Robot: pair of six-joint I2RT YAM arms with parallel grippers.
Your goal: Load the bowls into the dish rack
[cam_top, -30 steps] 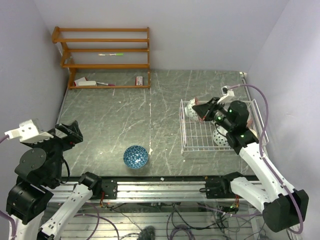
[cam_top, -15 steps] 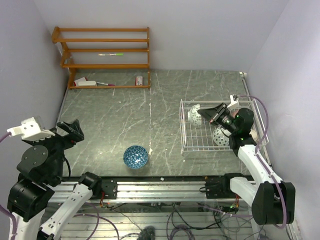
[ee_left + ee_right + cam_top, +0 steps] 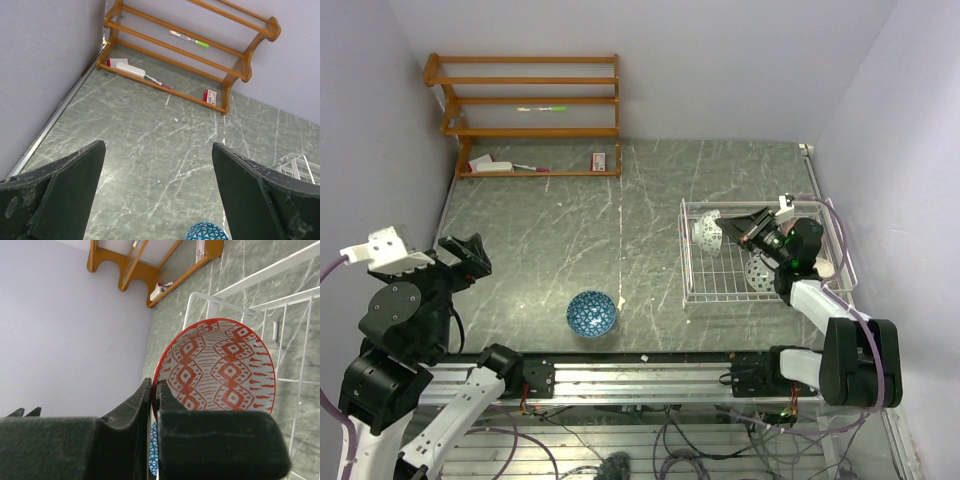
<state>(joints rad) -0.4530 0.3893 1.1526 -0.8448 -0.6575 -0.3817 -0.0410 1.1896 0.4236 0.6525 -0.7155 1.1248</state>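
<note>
The left gripper (image 3: 157, 145) hangs above the counter (image 3: 550, 230) near its left edge, toward the near-left corner. Its 2 fingers are spread wide with nothing between them. In the far-left corner stands the shelf (image 3: 530, 115), with a green pen (image 3: 189, 38) on a middle board and a small red box (image 3: 210, 96) on the lowest one.

The blue bowl (image 3: 591, 312) sits upright on the counter close to the near edge, a little left of centre. It is well apart from both grippers and outside the rack.

The rack (image 3: 692, 268) lies toward the right edge, about midway between the near and far edges. The right gripper (image 3: 153, 385) reaches into its far-left part with its fingers pressed almost together, pinching the rim of the red bowl (image 3: 220, 370). This bowl is tipped up on edge inside the rack's far-left corner, with its patterned inside facing the wrist and its pale outside facing left. Whether it rests on the wires cannot be told.

1 more bowl, the black-and-white bowl (image 3: 758, 272), is in the rack nearer the near side, just beside the right arm and also tilted on edge.
</note>
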